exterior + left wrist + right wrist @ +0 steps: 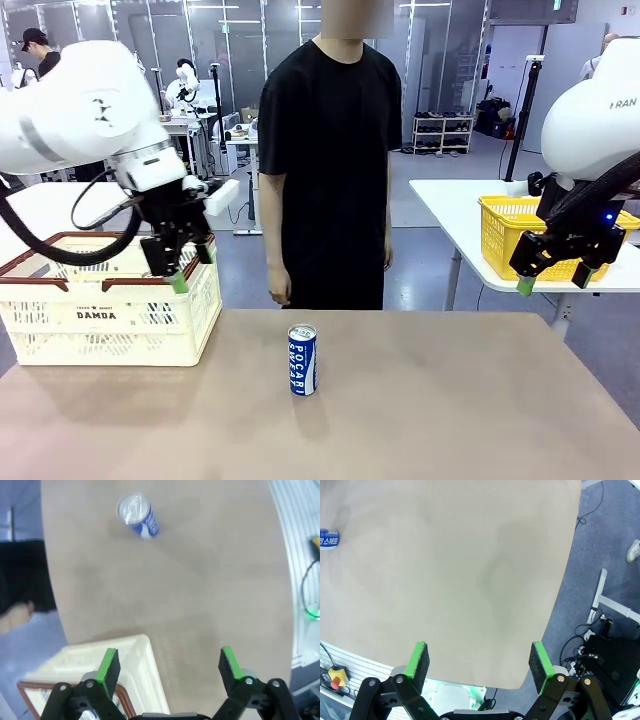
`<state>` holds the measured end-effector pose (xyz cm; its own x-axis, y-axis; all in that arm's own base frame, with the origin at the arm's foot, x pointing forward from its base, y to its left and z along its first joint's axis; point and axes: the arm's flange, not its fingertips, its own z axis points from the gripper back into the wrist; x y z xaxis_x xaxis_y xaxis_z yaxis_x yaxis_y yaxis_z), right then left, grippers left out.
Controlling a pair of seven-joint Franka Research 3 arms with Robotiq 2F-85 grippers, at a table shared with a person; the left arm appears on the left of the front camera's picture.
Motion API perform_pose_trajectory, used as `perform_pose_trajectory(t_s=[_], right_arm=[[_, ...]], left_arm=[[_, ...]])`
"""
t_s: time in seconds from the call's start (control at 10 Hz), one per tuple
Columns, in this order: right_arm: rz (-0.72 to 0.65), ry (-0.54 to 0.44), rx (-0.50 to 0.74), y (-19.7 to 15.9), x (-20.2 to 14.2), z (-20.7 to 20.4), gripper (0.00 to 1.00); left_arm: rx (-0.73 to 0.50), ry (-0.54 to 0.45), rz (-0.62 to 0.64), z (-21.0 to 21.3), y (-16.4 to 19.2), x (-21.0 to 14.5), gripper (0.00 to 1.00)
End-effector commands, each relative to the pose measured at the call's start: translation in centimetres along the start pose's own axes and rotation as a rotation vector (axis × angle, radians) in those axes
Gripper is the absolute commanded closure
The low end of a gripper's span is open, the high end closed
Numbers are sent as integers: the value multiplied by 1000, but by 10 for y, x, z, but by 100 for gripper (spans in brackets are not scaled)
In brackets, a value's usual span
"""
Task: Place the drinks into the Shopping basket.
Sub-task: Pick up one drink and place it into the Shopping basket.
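One drink, a blue-and-white can (302,359) with a silver top, stands upright in the middle of the table; the left wrist view has it far off (138,516), and its edge shows at the left border of the right wrist view (329,539). The Shopping basket (110,312), cream-white lattice with a red-brown rim, sits at the table's left. My left gripper (193,267) hangs open over the basket's right rim (125,655), nothing between its fingers. My right gripper (553,279) is open too, raised off the table's right side and empty.
A person in a black shirt (330,160) stands at the far edge behind the can, one hand (279,288) hanging down. A yellow mesh basket (505,232) rests on another table at the back right. The brown tabletop (430,400) is bare around the can.
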<state>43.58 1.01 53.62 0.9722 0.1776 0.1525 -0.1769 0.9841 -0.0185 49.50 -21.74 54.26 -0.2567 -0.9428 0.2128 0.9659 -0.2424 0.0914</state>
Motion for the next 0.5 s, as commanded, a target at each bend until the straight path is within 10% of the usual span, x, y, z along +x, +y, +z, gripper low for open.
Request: perform_pose_trajectory(t_s=[0.0,0.4], right_arm=[[0,4,-2,-2,0,2,0],[0,4,-2,-2,0,2,0]], left_arm=[[37,-13,-62,-4,21,46,0],[43,53,-101,-28,66,140,0]])
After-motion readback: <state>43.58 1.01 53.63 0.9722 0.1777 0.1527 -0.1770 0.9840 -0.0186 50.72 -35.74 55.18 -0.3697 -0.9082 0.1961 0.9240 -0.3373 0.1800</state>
